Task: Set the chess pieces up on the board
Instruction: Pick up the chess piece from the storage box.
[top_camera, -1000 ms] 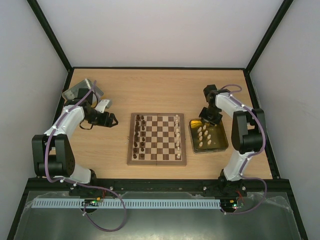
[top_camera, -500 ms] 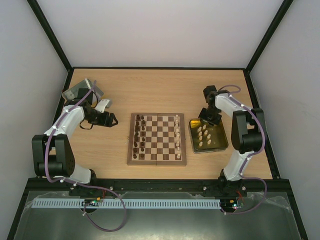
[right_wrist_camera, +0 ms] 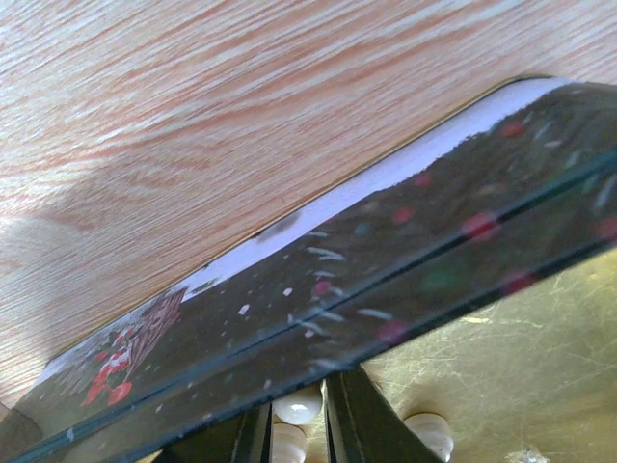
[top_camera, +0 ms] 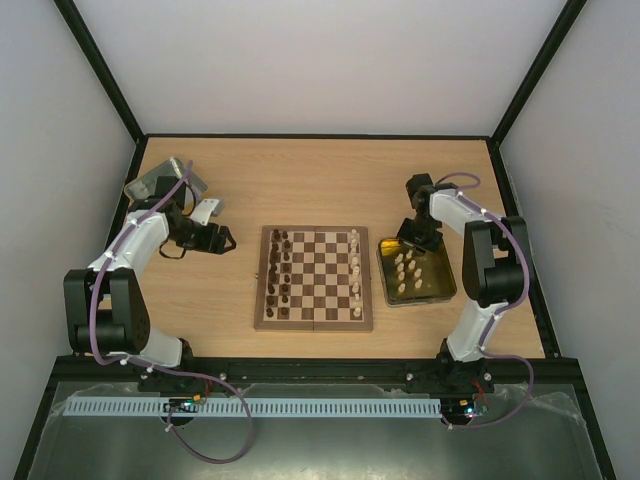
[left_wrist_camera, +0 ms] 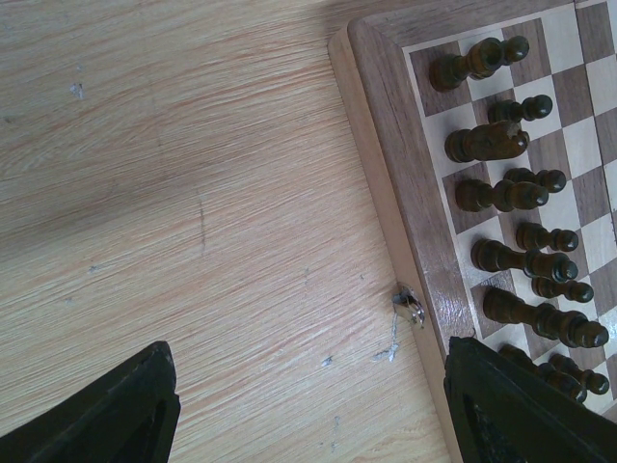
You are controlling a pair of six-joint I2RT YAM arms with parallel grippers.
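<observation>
The board (top_camera: 313, 318) lies mid-table, with dark chess pieces (top_camera: 281, 272) in two columns on its left side and cream ones (top_camera: 355, 270) on its right. More cream pieces (top_camera: 408, 270) stand in the yellow-sided tray (top_camera: 445, 290). My right gripper (top_camera: 408, 243) reaches down into the tray at the middle of its far side. In the right wrist view its fingers (right_wrist_camera: 362, 424) are shut on a cream piece (right_wrist_camera: 299, 405) just behind the tray's dark patterned wall (right_wrist_camera: 386, 241). My left gripper (top_camera: 225, 240) hovers open over bare table left of the board's border (left_wrist_camera: 386, 145), nothing between its fingers (left_wrist_camera: 308, 386).
A silver tin (top_camera: 160, 180) and a small white object (top_camera: 205, 210) sit at the far left beside the left arm. A small metal clasp (left_wrist_camera: 410, 309) sticks out of the board's left edge. Another cream piece (right_wrist_camera: 429, 434) stands next to the gripped one.
My right gripper has dipped lower into the tray at the middle of its far side and its fingers have narrowed onto a cream piece. The left arm has not moved.
</observation>
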